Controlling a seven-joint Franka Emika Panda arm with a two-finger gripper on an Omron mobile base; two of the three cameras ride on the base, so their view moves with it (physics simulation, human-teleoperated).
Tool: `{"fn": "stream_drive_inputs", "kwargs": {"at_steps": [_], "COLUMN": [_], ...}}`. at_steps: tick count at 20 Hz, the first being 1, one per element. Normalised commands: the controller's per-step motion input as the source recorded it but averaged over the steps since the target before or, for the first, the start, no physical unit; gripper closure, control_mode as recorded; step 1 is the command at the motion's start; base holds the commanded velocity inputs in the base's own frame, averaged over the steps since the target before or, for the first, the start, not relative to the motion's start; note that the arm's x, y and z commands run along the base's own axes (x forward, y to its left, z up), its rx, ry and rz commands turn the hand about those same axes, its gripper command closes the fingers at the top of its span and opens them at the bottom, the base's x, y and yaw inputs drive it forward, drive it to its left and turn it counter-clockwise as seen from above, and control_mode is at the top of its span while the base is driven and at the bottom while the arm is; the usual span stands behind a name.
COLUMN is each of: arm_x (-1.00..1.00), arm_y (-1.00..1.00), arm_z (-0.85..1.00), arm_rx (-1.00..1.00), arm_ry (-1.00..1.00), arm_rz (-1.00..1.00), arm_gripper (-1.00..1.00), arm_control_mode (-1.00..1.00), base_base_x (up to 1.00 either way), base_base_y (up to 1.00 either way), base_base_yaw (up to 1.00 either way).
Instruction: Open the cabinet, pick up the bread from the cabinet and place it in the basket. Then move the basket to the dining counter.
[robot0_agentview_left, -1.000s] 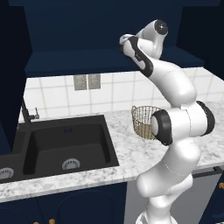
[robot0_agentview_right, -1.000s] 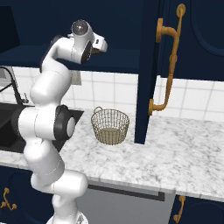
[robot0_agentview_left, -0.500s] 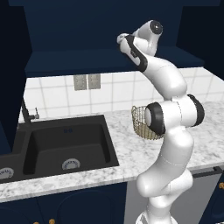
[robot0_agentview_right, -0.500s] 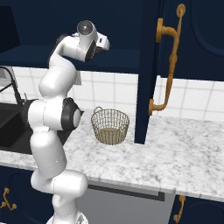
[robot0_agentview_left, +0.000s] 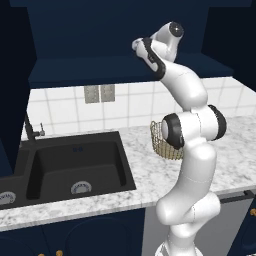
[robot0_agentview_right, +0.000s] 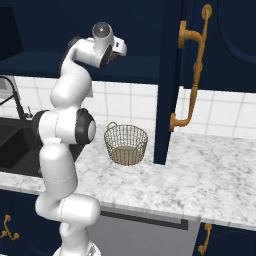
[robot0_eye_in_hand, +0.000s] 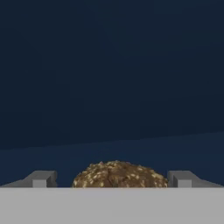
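Bread (robot0_eye_in_hand: 119, 174): seeded brown loaf, low centre of the hand view, on the dark cabinet (robot0_agentview_right: 150, 30) shelf between our spread fingertips (robot0_eye_in_hand: 41, 178), not yet gripped. Gripper (robot0_agentview_right: 121, 50): over the last second we have lifted the elbow and reached in, so closing looks next. Basket (robot0_agentview_right: 126, 144): empty, mid-frame on the counter (robot0_agentview_right: 200, 185).

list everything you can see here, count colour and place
seeded brown bread loaf: 1, brown, on the cabinet shelf between the fingers
navy wall cabinet: 1, door open, above the counter
brass handle: 1, on the open door
round wire-mesh basket: 1, tan-gold, on the counter
speckled marble counter: 1, white-grey
black sink: 1, left, set into the counter
black tap: 1, behind the sink
white robot arm: 1, raised
gripper: 1, open
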Motion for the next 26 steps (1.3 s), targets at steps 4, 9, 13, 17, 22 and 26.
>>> {"fn": "stream_drive_inputs", "kwargs": {"at_steps": [4,9,13,17,22,26], "arm_x": [0.0,0.16,0.19,-0.05,-0.04,0.15], "arm_y": [-0.02,0.0,0.0,0.0,0.0,0.0], "arm_z": [-0.21,-0.19,-0.21,-0.6,-0.62,-0.5], "arm_rx": [-0.06,-0.07,-0.08,-0.13,-0.04,-0.01], "arm_ry": [0.0,0.0,0.0,0.0,0.0,0.0], "arm_rz": [0.06,0.04,0.03,0.01,0.0,0.0], "arm_gripper": [-1.0,-1.0,-1.0,-1.0,-1.0,1.0], "arm_control_mode": [-1.0,-1.0,-1.0,-1.0,-1.0,-1.0], "base_base_x": [0.0,0.0,0.0,0.0,0.0,0.0], "base_base_y": [0.0,0.0,0.0,0.0,0.0,0.0], "base_base_yaw": [0.0,0.0,0.0,0.0,0.0,0.0]}}
